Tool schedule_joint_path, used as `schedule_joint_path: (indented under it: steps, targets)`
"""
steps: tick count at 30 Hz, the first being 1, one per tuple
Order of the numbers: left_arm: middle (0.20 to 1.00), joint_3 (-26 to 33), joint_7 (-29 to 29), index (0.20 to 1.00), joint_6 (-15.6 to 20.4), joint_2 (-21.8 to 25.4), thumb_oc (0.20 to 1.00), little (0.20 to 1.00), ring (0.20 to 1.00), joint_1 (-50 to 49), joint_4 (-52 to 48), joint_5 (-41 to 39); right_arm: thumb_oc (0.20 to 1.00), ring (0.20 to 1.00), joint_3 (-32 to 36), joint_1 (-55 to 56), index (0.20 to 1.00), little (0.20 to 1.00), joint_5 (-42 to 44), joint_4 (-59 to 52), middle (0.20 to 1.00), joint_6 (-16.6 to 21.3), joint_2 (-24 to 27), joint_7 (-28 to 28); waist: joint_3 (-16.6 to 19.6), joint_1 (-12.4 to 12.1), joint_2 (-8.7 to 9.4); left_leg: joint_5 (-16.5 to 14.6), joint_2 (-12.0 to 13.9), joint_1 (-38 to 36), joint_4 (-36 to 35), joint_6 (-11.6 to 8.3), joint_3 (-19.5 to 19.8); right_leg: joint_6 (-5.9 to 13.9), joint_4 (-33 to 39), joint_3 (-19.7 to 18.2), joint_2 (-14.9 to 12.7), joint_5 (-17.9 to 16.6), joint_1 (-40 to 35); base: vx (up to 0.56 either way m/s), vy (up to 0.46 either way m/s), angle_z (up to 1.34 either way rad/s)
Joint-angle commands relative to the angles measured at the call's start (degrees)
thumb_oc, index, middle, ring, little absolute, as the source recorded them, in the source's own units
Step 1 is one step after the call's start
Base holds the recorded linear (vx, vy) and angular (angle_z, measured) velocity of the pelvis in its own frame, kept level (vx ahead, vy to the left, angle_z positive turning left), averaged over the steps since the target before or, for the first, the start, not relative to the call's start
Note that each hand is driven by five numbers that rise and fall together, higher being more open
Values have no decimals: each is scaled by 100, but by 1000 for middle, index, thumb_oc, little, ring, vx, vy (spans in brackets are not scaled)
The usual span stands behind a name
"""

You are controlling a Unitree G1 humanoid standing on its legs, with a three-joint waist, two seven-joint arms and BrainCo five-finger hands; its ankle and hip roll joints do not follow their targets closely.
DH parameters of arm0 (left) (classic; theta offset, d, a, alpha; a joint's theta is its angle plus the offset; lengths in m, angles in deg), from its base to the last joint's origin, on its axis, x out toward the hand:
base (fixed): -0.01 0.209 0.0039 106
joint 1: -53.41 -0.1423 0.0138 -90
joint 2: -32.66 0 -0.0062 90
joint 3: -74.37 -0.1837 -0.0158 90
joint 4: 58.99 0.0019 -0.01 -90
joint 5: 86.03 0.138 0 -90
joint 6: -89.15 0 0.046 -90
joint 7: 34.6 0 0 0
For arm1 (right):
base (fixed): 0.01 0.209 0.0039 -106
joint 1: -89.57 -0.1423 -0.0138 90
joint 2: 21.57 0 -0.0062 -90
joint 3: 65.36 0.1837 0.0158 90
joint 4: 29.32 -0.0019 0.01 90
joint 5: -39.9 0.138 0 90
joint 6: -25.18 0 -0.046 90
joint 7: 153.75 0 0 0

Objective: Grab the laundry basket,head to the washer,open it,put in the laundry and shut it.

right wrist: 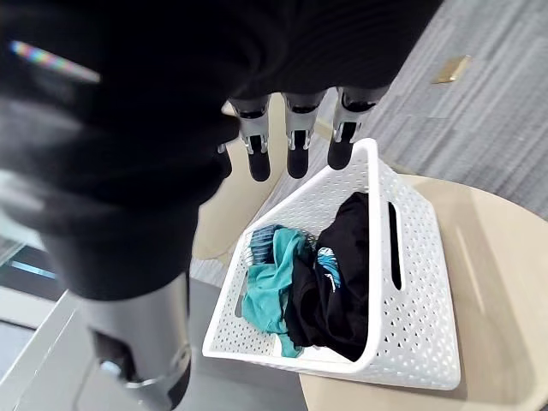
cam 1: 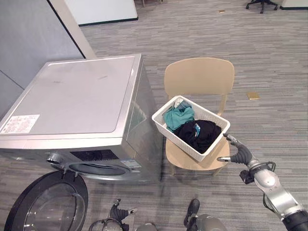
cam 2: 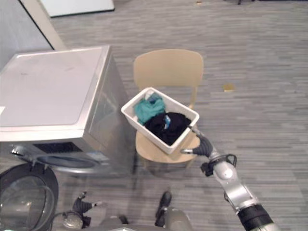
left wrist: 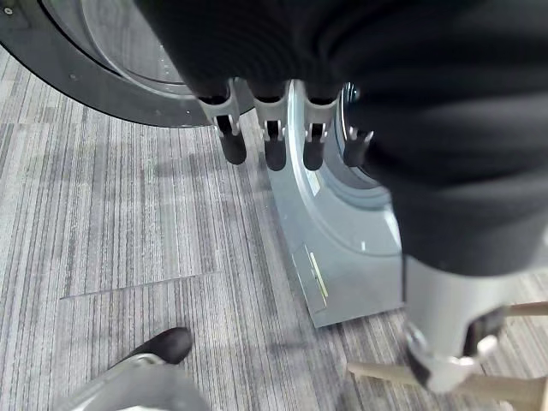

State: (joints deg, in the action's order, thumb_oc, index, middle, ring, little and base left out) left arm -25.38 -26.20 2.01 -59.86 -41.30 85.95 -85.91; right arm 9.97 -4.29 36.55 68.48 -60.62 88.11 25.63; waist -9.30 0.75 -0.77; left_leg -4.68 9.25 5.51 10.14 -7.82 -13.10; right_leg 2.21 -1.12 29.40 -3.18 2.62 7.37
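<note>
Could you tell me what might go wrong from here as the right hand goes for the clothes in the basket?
The white basket sits skewed on the chair, one corner past the seat's edge on the washer's side; a push there could tip it off. The black garment and teal garment lie bunched together, so one grab may drag both and drop one. The washer door hangs open low by the left hand, which could knock it.

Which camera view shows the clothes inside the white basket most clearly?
The right wrist view: it looks into the white basket from close, showing the teal cloth beside the black cloth. Both eye views show the same clothes from above, farther off. The left wrist view faces the washer instead.
</note>
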Motion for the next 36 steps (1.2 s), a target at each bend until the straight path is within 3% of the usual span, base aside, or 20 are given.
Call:
schedule_joint_path:
  steps: [1, 2, 3, 5, 9, 14, 21, 27, 28, 30, 35, 36]
  targets:
    - [1000, -57, 60, 1000, 179, 181, 1000, 1000, 1000, -22, -72, -123, 1000, 1000, -179, -571, 1000, 1000, -514, -24, 1000, 347, 58, -302, -304, -374, 170, 32, -209, 129, -211, 93, 393, 496, 550, -517, -464, -4, -618, 164, 6, -28]
    - [1000, -64, 67, 1000, 189, 201, 1000, 1000, 1000, -31, -44, -125, 1000, 1000, -256, -698, 1000, 1000, -593, 40, 1000, 361, 65, -355, -364, -462, 195, 294, -249, 326, -323, 118, 535, 450, 514, -529, -460, -29, -571, 57, 18, -38]
    - [1000, -63, 67, 1000, 189, 201, 1000, 1000, 1000, -31, -44, -125, 1000, 1000, -257, -699, 1000, 1000, -593, 40, 1000, 362, 65, -356, -364, -461, 195, 295, -250, 326, -324, 118, 535, 450, 514, -528, -461, -28, -570, 17, 19, -49]
    - [1000, -64, 64, 1000, 182, 231, 1000, 1000, 1000, -50, 5, -130, 1000, 1000, -382, -901, 1000, 1000, -802, 130, 1000, 387, 136, -496, -466, -622, 164, 601, -172, 548, -509, 83, 639, 415, 456, -575, -353, 118, -688, 137, 31, -31]
    - [1000, -18, 63, 1000, 169, 263, 1000, 1000, 1000, -152, 66, -38, 1000, 1000, -504, -1006, 1000, 1000, -1211, 184, 1000, 399, 208, -612, -399, -705, 132, 570, -196, 306, -740, 165, 634, 393, 299, -622, -261, 305, -833, 202, 86, -6]
    - [1000, -105, 159, 1000, 163, 408, 1000, 1000, 1000, -91, 143, 67, 1000, 1000, -930, -1661, 1000, 1000, -2000, 658, 1000, 250, 222, -987, -464, -837, 259, 432, -397, 248, -593, 379, 569, 373, -265, -806, -382, 509, -746, 169, 122, -15]
    - [1000, -280, 321, 1000, 298, 488, 1000, 1000, 1000, 80, -23, -155, 1000, 1000, -1614, -2982, 1000, 1000, -2433, 1826, 1000, -27, 131, -1405, -618, -1092, 214, 516, -547, 565, -800, 489, 697, 424, -357, -797, -487, 429, -246, 36, 81, 3]
    - [1000, -404, 385, 1000, 404, 550, 1000, 1000, 1000, 189, -64, -321, 1000, 1000, -1977, -3943, 1000, 1000, -2442, 2987, 1000, -206, 247, -1623, -815, -1370, 177, 694, -652, 876, -971, 482, 952, 437, -350, -626, -538, 364, -10, 12, 26, 26]
    - [1000, -464, 426, 1000, 434, 591, 1000, 1000, 1000, 267, -5, -391, 1000, 1000, -2101, -4226, 1000, 1000, -2427, 3536, 1000, -287, 203, -1742, -912, -1531, 155, 671, -690, 942, -1069, 422, 1128, 472, -366, -558, -562, 476, 22, 101, -20, 45]
    - [1000, -506, 472, 1000, 449, 629, 1000, 1000, 1000, 346, 39, -436, 1000, 1000, -2179, -4482, 1000, 1000, -2401, 3854, 1000, -338, 194, -1818, -993, -1620, 138, 737, -722, 1098, -1088, 412, 1256, 468, -383, -481, -571, 463, 122, 41, -28, 50]
    - [1000, -611, 550, 1000, 523, 694, 1000, 1000, 1000, 521, 42, -573, 1000, 1000, -2254, -4991, 1000, 1000, -2331, 4576, 1000, -443, 182, -2037, -1118, -1794, 87, 863, -788, 1357, -1191, 385, 1472, 465, -376, -313, -574, 439, 288, -11, -13, 40]
    - [1000, -727, 575, 1000, 570, 728, 1000, 1000, 1000, 644, -18, -693, 1000, 1000, -2111, -5166, 1000, 1000, -1964, 5067, 1000, -505, 40, -2125, -1194, -1928, 6, 972, -858, 1510, -1279, 348, 1613, 469, -363, -169, -567, 419, 392, -8, -20, 35]
